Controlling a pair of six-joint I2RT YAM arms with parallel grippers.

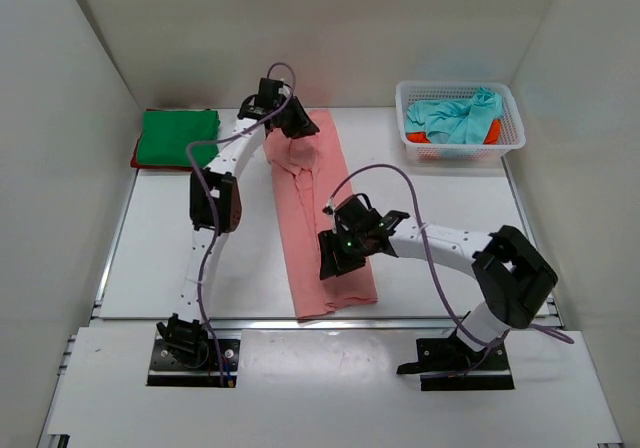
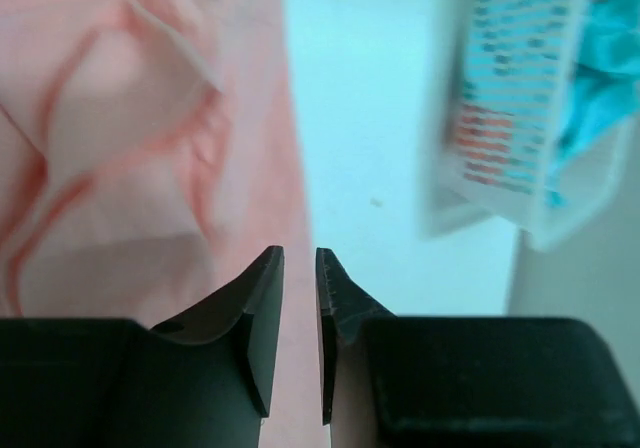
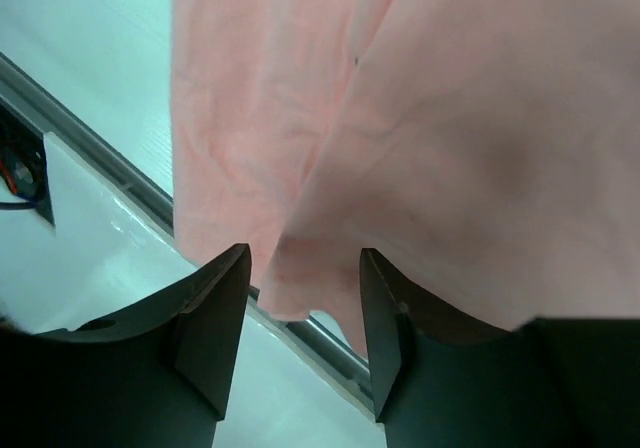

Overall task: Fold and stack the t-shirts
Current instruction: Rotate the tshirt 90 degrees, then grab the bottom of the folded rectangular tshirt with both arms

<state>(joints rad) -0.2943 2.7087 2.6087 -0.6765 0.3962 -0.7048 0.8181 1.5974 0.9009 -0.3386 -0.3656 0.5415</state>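
2 tools sitting at salmon t-shirt (image 1: 312,208) ends: right tool (image 3: 302,268) gaping, left tool (image 2: 298,268) barely open. Crosswise fold probably coming, needing firm pinches.

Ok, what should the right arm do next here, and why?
Probably close the right gripper on the near hem of the pink shirt. Its jaws stand open with that edge showing between them, and the shirt already lies as a long strip, so a grip here would seem to set up the crosswise fold.

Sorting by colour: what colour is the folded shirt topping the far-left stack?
Green; the folded t-shirt shows best in the top external view.
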